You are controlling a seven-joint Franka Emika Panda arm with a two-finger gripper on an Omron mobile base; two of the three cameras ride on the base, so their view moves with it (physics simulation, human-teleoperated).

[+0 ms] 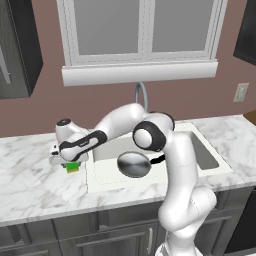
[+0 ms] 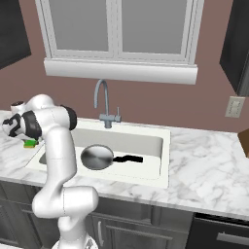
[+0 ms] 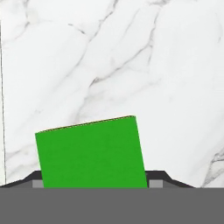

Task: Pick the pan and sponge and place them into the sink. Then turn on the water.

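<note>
White-and-grey veined marble worktop (image 1: pixel 35 175) runs under a window; the small round shiny metal pan (image 1: pixel 133 164) with thin black handle already lies in the wide white rectangular sink (image 1: pixel 100 181). Left of the basin, the hand (image 1: pixel 70 161) sits over the small bright green rectangular sponge (image 1: pixel 73 167); finger closure cannot be determined. Recommended: confirm a square grip on the soft block, lift clear of the raised rim, then carry across.

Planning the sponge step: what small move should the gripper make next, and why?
Probably lower slightly and close on the sponge, then carry right toward the sink. The gripper sits at the green sponge on the marble counter, left of the basin; the pan already lies inside.
</note>
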